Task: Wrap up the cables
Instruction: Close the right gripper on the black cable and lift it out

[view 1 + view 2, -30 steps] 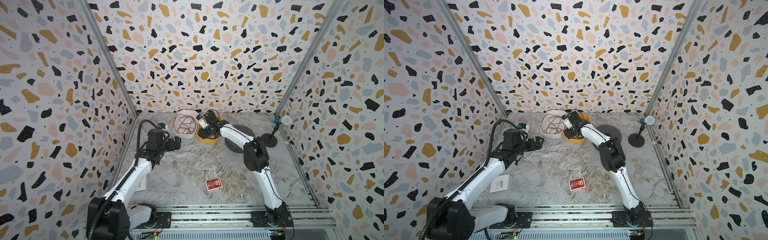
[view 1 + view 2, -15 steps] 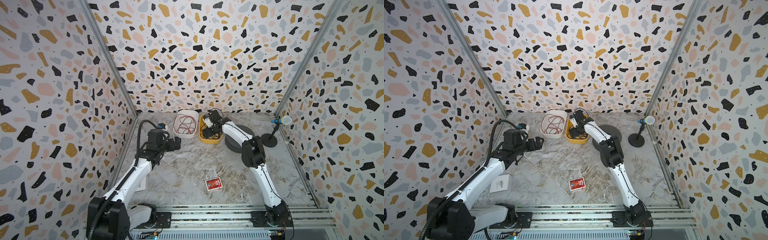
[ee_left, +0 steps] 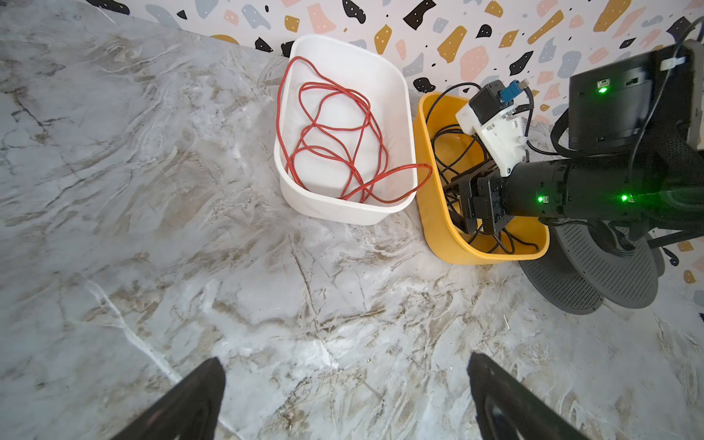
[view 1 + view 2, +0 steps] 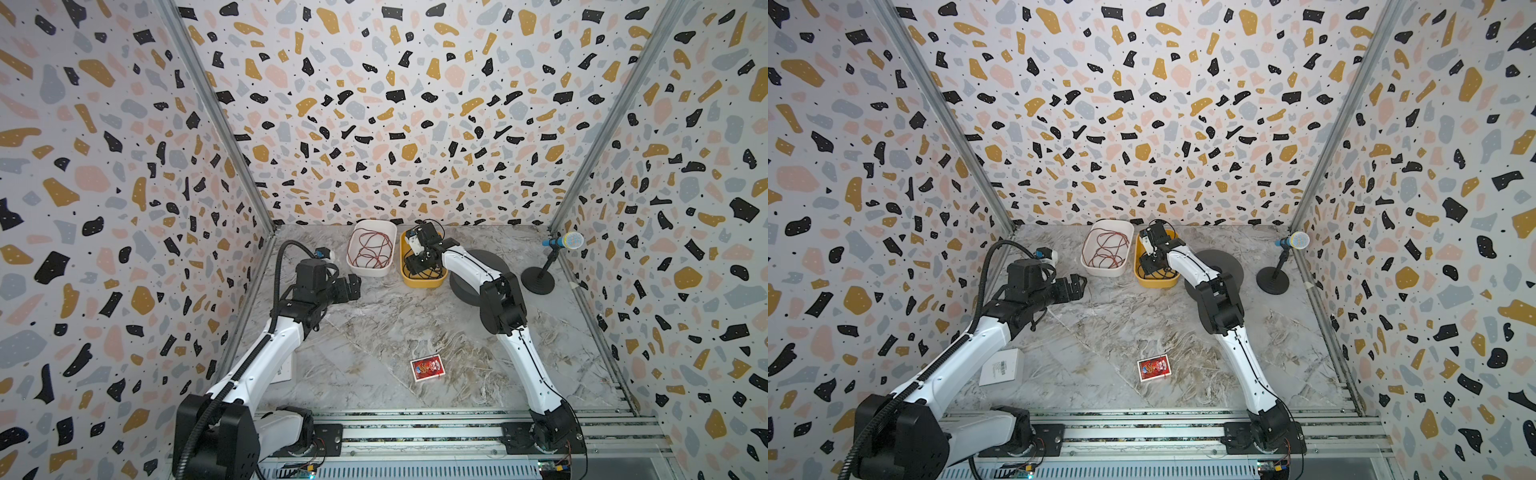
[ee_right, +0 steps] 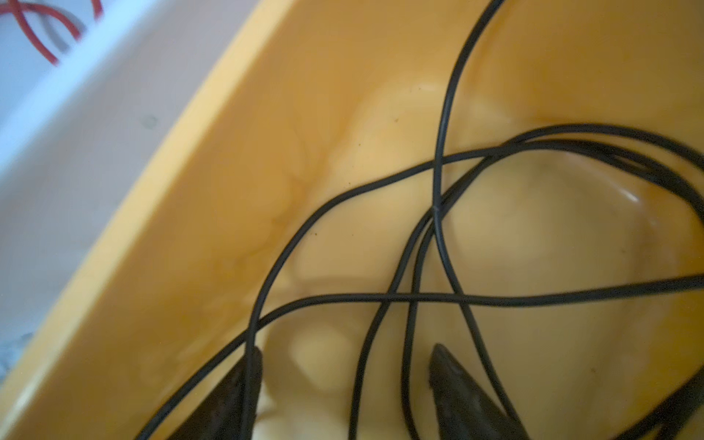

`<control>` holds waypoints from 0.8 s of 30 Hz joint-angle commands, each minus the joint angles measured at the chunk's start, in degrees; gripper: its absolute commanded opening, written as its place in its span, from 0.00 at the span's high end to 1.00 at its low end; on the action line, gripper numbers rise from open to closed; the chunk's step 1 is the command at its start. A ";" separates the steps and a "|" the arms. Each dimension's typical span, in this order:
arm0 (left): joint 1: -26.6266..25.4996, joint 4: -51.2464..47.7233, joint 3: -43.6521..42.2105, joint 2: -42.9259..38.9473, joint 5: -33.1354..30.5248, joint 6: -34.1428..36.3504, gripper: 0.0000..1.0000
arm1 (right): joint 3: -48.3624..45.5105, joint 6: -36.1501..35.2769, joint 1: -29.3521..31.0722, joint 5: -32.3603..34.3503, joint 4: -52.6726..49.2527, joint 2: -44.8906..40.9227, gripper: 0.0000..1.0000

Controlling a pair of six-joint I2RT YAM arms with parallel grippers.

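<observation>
The left claw [image 4: 355, 287] hangs over the desk toward its left edge, its jaws spread wide and empty. It stops just short of a white tub [image 4: 370, 272] at the back edge, which holds a loose red wire [image 4: 371, 249].

Just beside that, also at the back edge, a yellow tub [image 4: 422, 283] holds the black cord [image 5: 438, 297]. The cord lies in tangled, crossing loops over the tub's floor, and one loop arches above the far rim.

The right claw [image 5: 344, 352] dips inside this tub with its jaws apart. Several strands run between them and one lies along a finger [image 5: 244, 381], but nothing is clamped.

A dark round disc [image 4: 461, 291] sits to the right of the yellow tub. A small microphone [image 4: 563, 240] on a stand occupies the back right corner.

The cord looks very thin, light and limp, so it will likely sag, slide through a loose pinch and drag its neighbouring loops along. A firm grip on a single strand where it lifts clear of the crossings seems the best hold. An end would be better still, but no plug or end is visible here. Pulling at the knot of crossings risks tightening the tangle or tipping the light tub.
</observation>
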 commanded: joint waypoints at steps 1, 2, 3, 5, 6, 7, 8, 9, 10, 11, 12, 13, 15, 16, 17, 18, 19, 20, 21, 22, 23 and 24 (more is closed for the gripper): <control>-0.35 1.81 -0.57 -1.49 -0.50 -0.14 0.00 | -5.07 3.04 0.35 -0.04 -0.11 -1.50 0.54; -0.36 1.88 -0.55 -1.60 -0.42 -0.22 0.00 | -7.06 4.22 0.34 -1.12 1.75 -2.85 0.64; -0.36 1.95 -0.67 -1.74 -0.41 -0.22 0.00 | -8.11 4.81 0.29 -1.70 2.77 -3.65 0.71; -0.36 2.21 -0.81 -1.96 -0.50 -0.22 0.00 | -10.20 6.28 0.32 -3.30 5.10 -5.40 0.85; -0.36 2.27 -0.90 -2.02 -0.43 -0.33 0.00 | -10.52 6.69 0.32 -3.74 5.74 -5.83 0.87; -0.35 2.31 -0.90 -2.00 -0.46 -0.34 0.00 | -10.73 7.05 0.25 -3.95 6.38 -6.24 0.90; -0.36 2.30 -0.90 -1.96 -0.33 -0.47 0.00 | -11.21 7.43 0.26 -4.11 7.31 -6.83 0.91; -0.36 2.30 -0.82 -1.87 -0.24 -0.40 0.00 | -11.93 7.91 0.27 -4.34 8.54 -7.64 0.94; -0.33 2.26 -0.81 -1.82 -0.15 -0.48 0.00 | -12.60 8.20 0.18 -4.59 9.54 -8.40 0.96; -0.36 2.30 -0.75 -1.77 -0.06 -0.48 0.00 | -13.26 8.45 0.15 -4.84 10.63 -9.18 1.00; -0.36 2.21 -0.72 -1.78 -0.06 -0.49 0.00 | -14.30 8.92 0.14 -5.01 12.13 -10.36 1.00; -0.36 2.29 -0.72 -1.71 -0.06 -0.49 0.00 | -15.16 9.18 0.04 -5.21 13.30 -11.40 1.00; -0.36 2.31 -0.79 -1.86 -0.06 -0.48 0.00 | -18.13 9.68 -0.17 -6.02 16.84 -14.20 1.00; -0.36 2.28 -0.85 -1.87 -0.07 -0.48 0.00 | -19.52 9.86 -0.13 -6.30 18.35 -15.44 1.00; -0.36 2.28 -0.82 -1.87 -0.15 -0.65 0.00 | -21.90 10.23 -0.18 -6.40 20.64 -17.39 1.00; -0.36 2.41 -0.85 -1.79 -0.15 -0.79 0.00 | -24.71 10.61 -0.22 -6.36 23.34 -19.48 1.00; -0.36 2.26 -0.74 -1.74 0.05 -0.84 0.00 | -27.62 10.91 -0.20 -6.67 26.10 -21.67 1.00; -0.36 2.22 -0.68 -1.56 0.18 -0.91 0.00 | -30.07 11.12 -0.22 -6.93 28.73 -23.51 1.00; -0.36 2.01 -0.60 -1.41 0.20 -0.93 0.00 | -31.94 11.32 -0.37 -7.35 30.61 -25.12 1.00; -0.36 1.89 -0.47 -1.26 0.29 -0.93 0.00 | -33.15 11.52 -0.42 -7.91 31.70 -26.21 1.00; -0.35 1.78 -0.37 -1.17 0.27 -0.82 0.00 | -34.20 11.76 -0.54 -8.62 32.64 -27.36 1.00; -0.36 1.76 -0.37 -1.16 0.29 -0.84 0.00 | -35.19 12.04 -0.56 -9.34 33.48 -28.41 1.00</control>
